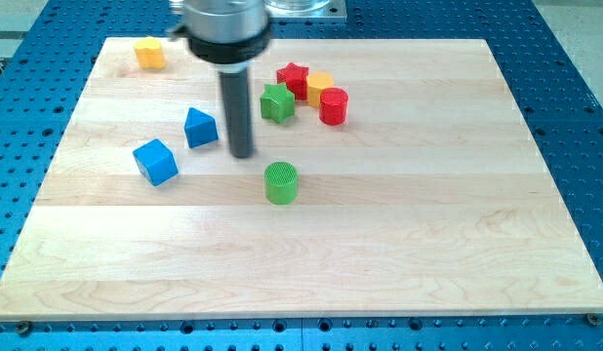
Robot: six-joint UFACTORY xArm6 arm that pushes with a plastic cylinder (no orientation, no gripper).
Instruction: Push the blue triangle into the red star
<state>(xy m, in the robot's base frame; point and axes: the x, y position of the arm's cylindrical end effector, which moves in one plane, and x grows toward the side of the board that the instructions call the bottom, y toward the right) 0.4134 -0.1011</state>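
Tip: your tip (pixel 242 153) sits just off the blue triangle's right side, a sliver of board between them; it's a bare rod, no jaws to be wide or narrow, holding nothing.
Blue triangle (pixel 200 128): left of board centre, toward the top edge.
Red star (pixel 293 78): near the top edge, right of the rod, well apart from the triangle.
Cluster: green star (pixel 276 102), yellow block (pixel 320 85) and red cylinder (pixel 333 106) crowd the red star.
Blue cube (pixel 155 162): lower-left of the triangle.
Green cylinder (pixel 281 182): near mid-board.
Yellow block by the top-left corner (pixel 149 53): alone.
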